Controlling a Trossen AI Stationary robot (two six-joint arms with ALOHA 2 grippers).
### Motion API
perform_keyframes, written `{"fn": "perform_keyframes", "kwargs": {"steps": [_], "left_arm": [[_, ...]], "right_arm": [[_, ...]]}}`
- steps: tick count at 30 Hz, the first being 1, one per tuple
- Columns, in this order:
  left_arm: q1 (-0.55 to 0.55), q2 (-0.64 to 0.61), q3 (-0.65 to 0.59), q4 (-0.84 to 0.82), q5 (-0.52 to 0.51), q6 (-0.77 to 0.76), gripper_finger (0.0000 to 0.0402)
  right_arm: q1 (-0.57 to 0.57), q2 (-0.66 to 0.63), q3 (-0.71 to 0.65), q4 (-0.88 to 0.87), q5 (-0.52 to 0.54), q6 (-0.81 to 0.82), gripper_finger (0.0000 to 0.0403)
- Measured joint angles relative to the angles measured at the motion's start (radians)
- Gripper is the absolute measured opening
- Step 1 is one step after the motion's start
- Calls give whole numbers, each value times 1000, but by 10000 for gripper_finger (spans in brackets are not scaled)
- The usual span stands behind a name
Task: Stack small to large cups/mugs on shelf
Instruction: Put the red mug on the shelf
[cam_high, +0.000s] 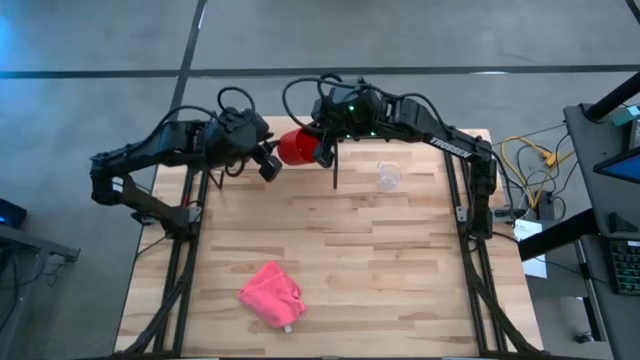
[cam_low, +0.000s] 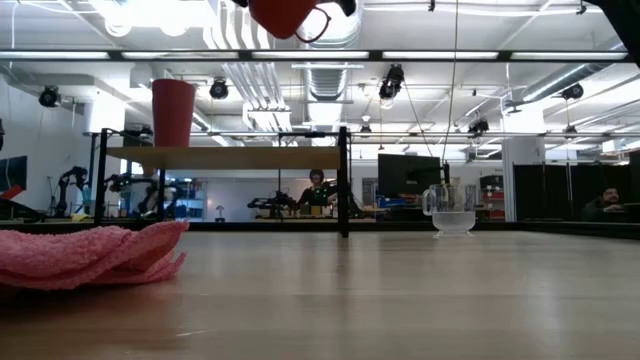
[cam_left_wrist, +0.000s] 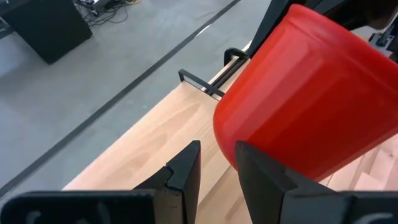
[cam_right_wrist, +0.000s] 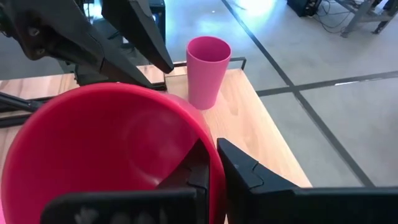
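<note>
Red mug (cam_high: 295, 146), interior empty, held in the air above the shelf (cam_low: 235, 157) by the right gripper (cam_right_wrist: 211, 163), fingers clamped on its rim, one inside and one outside. Left gripper (cam_left_wrist: 217, 167) just beside the mug's outer wall, fingers slightly apart, gripping nothing. Pink tumbler (cam_right_wrist: 206, 70) upright on the shelf near one end, mouth up, empty. Small clear cup (cam_high: 388, 177) upright on the wooden tabletop (cam_high: 400, 260), empty, well apart from the pink cloth (cam_high: 272, 293).
</note>
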Motion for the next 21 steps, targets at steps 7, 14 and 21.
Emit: {"fn": "perform_keyframes", "kwargs": {"steps": [7,14,21], "left_arm": [[0,1,-11,-4,28,0,91],[0,-54,30,-23,34,0,91],[0,-160,52,-16,5,1,91]], "right_arm": [[1,0,0,5,-7,-1,14],[-12,16,-7,26,-23,-3,13],[-49,99,-3,88,-86,9,13]]}}
